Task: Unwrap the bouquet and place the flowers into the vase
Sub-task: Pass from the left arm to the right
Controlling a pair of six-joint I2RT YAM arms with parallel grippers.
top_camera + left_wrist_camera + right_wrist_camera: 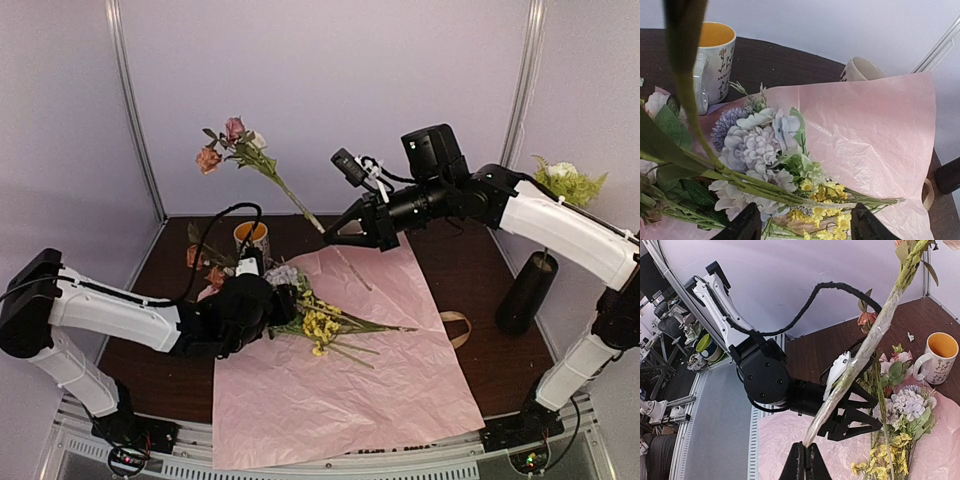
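The bouquet lies opened out: flowers (320, 322) in lilac, white and yellow rest on a flat pink paper sheet (400, 380). My left gripper (290, 305) is in the air above the bundle, open, with nothing between its jaws, left of the yellow clusters. In mid-air my right gripper (332, 232) is shut on the lower end of a single long flower stem (865, 350), whose pink and peach blooms (230, 145) point up and to the left. The black vase (527, 292) stands at the far right, with a white and green flower (565, 180) above it.
A mug with an orange inside (252, 240) stands behind the bundle. A cream mug (860, 70) lies beyond the paper. A beige ribbon (457, 328) lies loose at the paper's right edge. More pink blooms (200, 262) lie left of the mug.
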